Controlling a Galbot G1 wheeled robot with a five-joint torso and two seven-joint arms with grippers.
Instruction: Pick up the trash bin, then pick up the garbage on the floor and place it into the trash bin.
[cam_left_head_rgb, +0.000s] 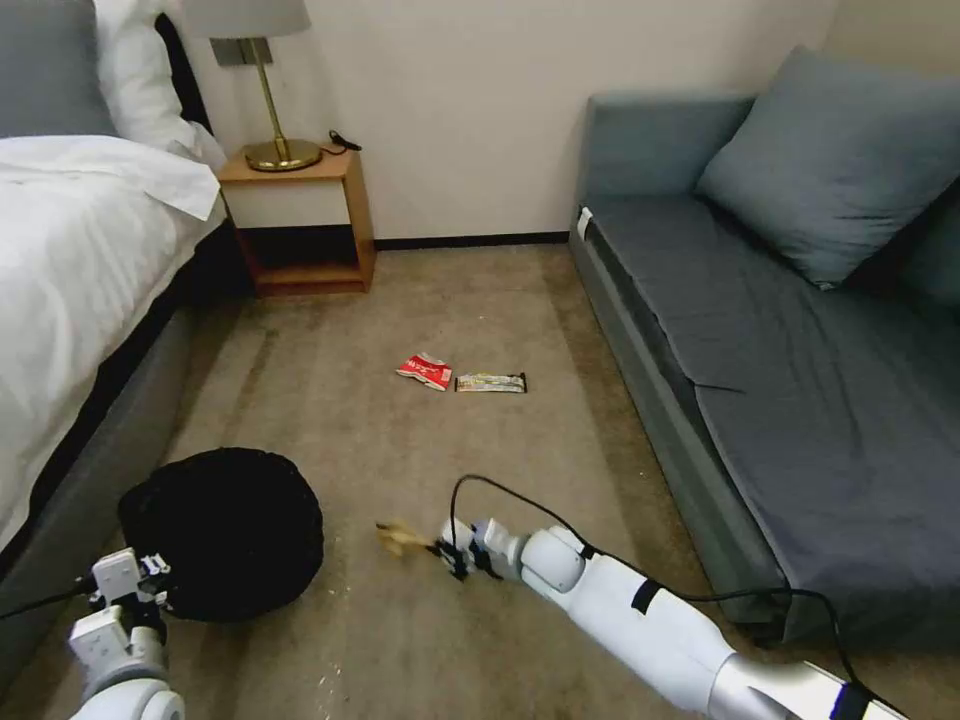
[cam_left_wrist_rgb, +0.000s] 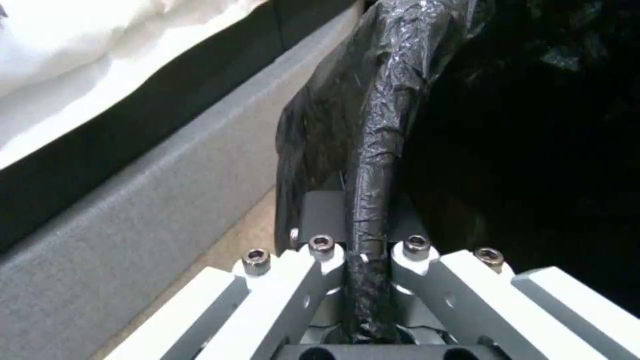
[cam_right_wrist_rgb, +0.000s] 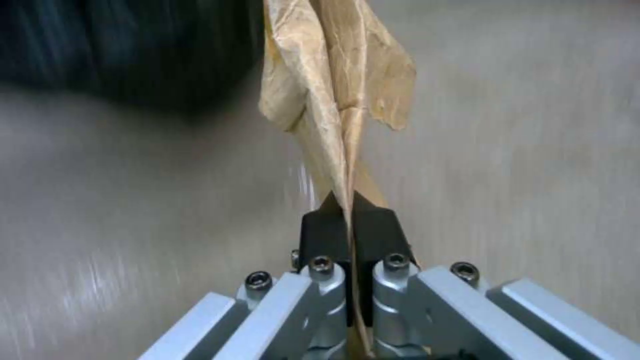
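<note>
- The left tool, at the lower left of the head view, is clamped on the rim of the trash bin; in the left wrist view its black pads pinch a fold of the crinkly black bag just beside the grey bed base.
- The bin sits right above the left tool in the head view, mouth up, close to the bed.
- The right tool, low in the centre of the head view, is shut on the crumpled brown paper bag.
- The paper bag sticks out from the tool tips toward the bin, its long axis running on from the tool, and it is apart from the bin's edge.
- In the right wrist view the paper rises straight out between the closed pads.
- A red-white snack packet and a long bar wrapper lie side by side on the carpet at mid-frame, the wrapper's long axis left to right.
</note>
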